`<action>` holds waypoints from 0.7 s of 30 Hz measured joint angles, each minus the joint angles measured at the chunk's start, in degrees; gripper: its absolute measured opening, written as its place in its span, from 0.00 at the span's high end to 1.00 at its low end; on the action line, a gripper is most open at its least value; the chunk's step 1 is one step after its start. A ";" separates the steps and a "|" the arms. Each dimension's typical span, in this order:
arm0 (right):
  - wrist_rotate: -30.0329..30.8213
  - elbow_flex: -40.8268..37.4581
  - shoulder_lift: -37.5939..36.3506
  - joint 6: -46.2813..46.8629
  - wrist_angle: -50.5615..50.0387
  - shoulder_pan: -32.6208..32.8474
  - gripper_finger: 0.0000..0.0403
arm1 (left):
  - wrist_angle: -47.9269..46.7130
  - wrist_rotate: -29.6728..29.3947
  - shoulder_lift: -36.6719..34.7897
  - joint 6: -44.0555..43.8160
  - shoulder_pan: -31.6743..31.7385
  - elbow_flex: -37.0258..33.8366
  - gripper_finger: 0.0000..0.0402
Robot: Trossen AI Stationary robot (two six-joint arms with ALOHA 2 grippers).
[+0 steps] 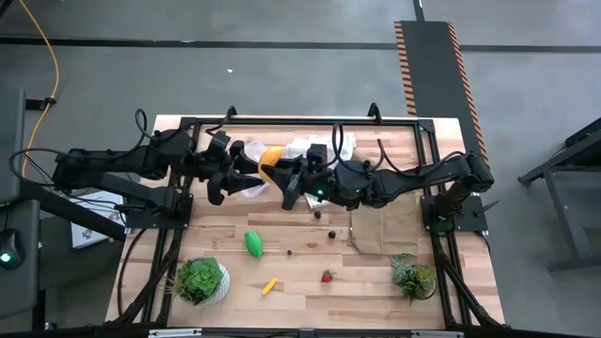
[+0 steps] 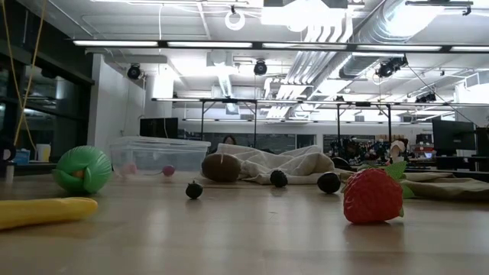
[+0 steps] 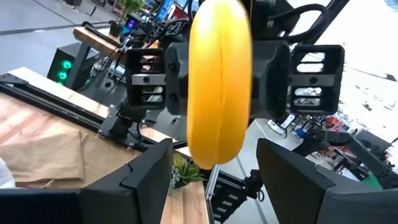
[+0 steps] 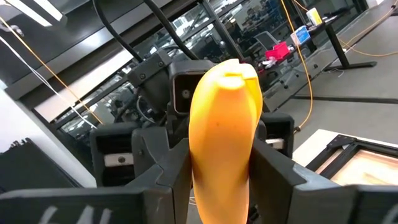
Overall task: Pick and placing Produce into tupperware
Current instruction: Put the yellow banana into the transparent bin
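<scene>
1. The banana (image 1: 270,160) is off the surface, carried between the two arms high above the level of the tupperware (image 2: 160,145). It is not yet inside.
2. The right gripper (image 4: 221,180) has its fingers (image 4: 171,171) clenched on the banana's sides. This is the only grip seen.
3. The left gripper (image 3: 214,186) faces the right one across the banana. Its fingers (image 3: 146,177) stand spread on either side of the fruit with a clear gap, grasping nothing.
4. The tupperware sits at the far side of the surface next to a white cloth (image 2: 267,162). Small pink items show through its wall.
5. Produce outside the tupperware, all on the near side of it:
   - a green oval (image 1: 254,243)
   - a small yellow piece (image 1: 269,285)
   - a strawberry (image 1: 327,276)
   - dark berries (image 1: 288,252)
6. Judgement: this looks like a hand-over or a joint hold above the tupperware, and the task is in an early to middle stage.
7. Risk: if the right fingers let go before the left close, the smooth, rounded banana could drop. It could then strike the tupperware rim or roll onto the cloth.
8. Risk: if the left fingers close off-centre on the curved skin, the banana may squirt out sideways.
9. Risk: the two grippers are very near each other, so a small misalignment could bring their fingers into contact.
10. Risk: a low descent could nudge the light tupperware away from its place.
</scene>
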 joint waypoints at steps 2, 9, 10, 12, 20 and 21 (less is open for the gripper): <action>-0.09 0.00 0.00 0.00 0.02 -0.02 0.70 | -0.12 0.23 0.52 0.03 0.00 0.00 0.45; -0.11 0.00 0.00 0.00 -0.18 -0.03 0.70 | 3.51 0.93 1.46 0.25 0.00 0.02 0.45; -0.11 0.00 0.00 0.00 -0.23 -0.03 0.70 | 3.58 0.98 1.50 0.26 0.00 0.02 0.45; -0.11 0.00 0.00 0.00 -0.18 -0.03 0.70 | 3.72 1.01 1.57 0.26 0.00 0.02 0.45; -0.77 0.00 0.00 0.00 -0.20 -0.03 0.70 | 4.31 1.03 2.23 0.52 0.00 0.00 0.45; -0.77 0.00 0.00 0.00 -0.19 -0.03 0.70 | 4.40 1.02 2.39 0.73 0.00 0.00 0.45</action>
